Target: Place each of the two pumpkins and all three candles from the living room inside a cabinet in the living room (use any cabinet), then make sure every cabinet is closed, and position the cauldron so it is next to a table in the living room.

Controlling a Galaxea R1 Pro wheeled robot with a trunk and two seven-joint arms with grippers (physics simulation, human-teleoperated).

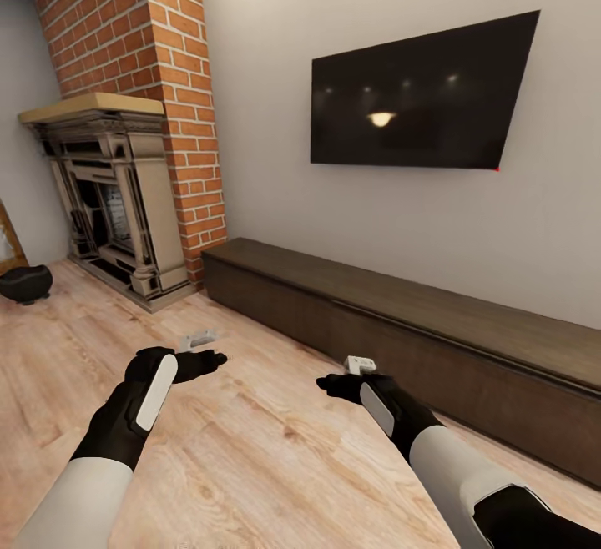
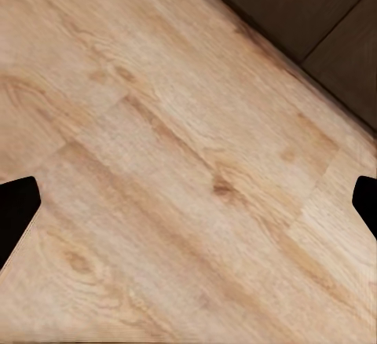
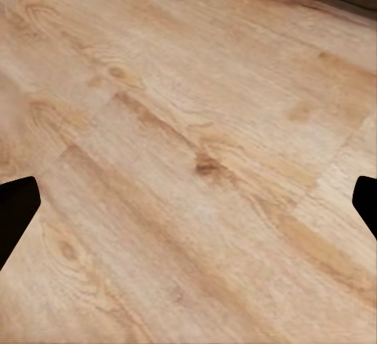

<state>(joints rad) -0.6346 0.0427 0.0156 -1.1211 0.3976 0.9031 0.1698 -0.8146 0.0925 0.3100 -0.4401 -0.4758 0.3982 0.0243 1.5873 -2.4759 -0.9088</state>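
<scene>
Cauldron [image 1: 23, 283] cut by frame edge; cabinet [image 1: 401, 324] runs off too.

Through the left wrist camera I looked down on light wood-plank floor [image 2: 173, 171], its grain and board seams running diagonally across the picture. The two black fingertips [image 2: 16, 214] of my left gripper [image 2: 188, 206] poked in at opposite edges, spread wide with nothing but floor between them. In one corner I saw the dark brown cabinet [image 2: 314, 14] meeting the floor (a thin line crossed its surface, perhaps a panel seam).
</scene>
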